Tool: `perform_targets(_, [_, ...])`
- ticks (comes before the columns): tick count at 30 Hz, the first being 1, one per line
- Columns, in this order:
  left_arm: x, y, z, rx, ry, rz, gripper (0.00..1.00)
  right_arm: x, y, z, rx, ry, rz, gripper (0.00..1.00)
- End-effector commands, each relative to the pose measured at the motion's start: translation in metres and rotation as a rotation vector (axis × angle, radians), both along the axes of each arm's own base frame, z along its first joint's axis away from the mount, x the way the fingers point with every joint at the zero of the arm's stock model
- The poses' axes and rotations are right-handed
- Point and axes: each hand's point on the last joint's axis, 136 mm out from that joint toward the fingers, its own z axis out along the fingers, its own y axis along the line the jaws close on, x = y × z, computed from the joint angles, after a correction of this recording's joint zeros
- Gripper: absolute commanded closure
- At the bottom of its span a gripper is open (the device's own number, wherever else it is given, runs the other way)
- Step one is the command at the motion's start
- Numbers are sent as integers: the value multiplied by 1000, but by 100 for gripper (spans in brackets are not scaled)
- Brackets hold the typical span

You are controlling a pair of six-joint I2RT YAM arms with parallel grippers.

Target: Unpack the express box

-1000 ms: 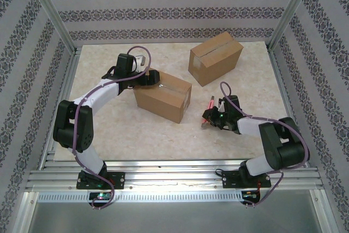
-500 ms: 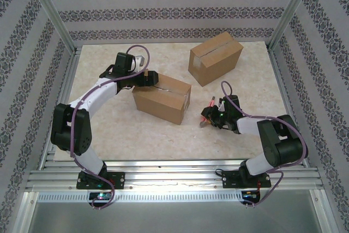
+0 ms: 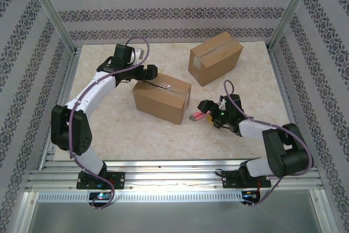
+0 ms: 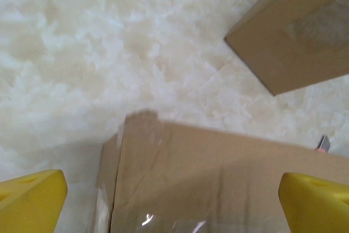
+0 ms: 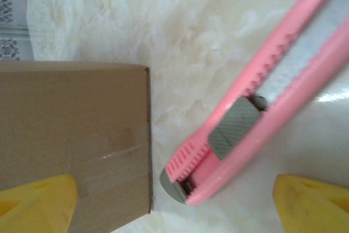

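- Box (image 3: 162,100) (tape across its top) sits on the table (image 3: 136,135), second box (image 3: 215,57) behind.
- Left gripper (image 3: 149,72) hovers, spread wide, over its far-left corner.
- Right gripper (image 3: 203,107), fingers apart, straddles a pink cutter (image 5: 256,102) beside it.

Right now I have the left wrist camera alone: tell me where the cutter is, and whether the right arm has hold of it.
Observer: The pink cutter lies on the table, just beside the right end of the near box.
Operator: Report the right end effector.
Observer: The right end effector is open. In its wrist view the yellow fingertips stand wide on either side of the cutter and do not touch it.
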Motion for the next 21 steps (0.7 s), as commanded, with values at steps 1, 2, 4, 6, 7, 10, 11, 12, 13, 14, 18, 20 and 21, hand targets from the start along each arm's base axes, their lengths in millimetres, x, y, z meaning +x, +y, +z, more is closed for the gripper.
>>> perform_targets(1, [11,3,18,66,-32,-3,0,-26,-9,-9,-133,41,6,3])
perform_targets(2, [16,4,21,71,-36,0,0,-30,-6,-5,-153,30,20,2])
perform_targets(4, [30,5,27,79,-45,10,0,-40,3,8,-185,-4,54,2])
perform_targets(6, [42,5,26,86,-42,14,0,-48,12,17,-200,-31,77,2])
perform_targets(7, [50,5,21,92,-29,16,0,-54,18,20,-202,-40,90,2])
perform_targets(10, [68,3,5,107,17,11,1,-66,38,27,-203,-64,138,2])
perform_targets(11, [73,1,-2,112,32,6,2,-69,45,29,-204,-72,157,2])
perform_targets(12, [77,2,-7,118,41,6,2,-73,53,31,-199,-77,179,2])
perform_targets(13, [82,2,-11,122,49,7,2,-75,62,32,-194,-80,203,2])
perform_targets(14, [87,2,-15,128,57,7,2,-76,70,36,-190,-88,224,2])
perform_targets(18, [97,6,-28,166,82,15,2,-71,92,40,-201,-105,253,2])
perform_targets(20, [97,11,-35,196,100,21,2,-62,97,41,-211,-117,232,2])
perform_targets(21, [96,13,-38,211,110,22,2,-57,97,41,-223,-124,220,2])
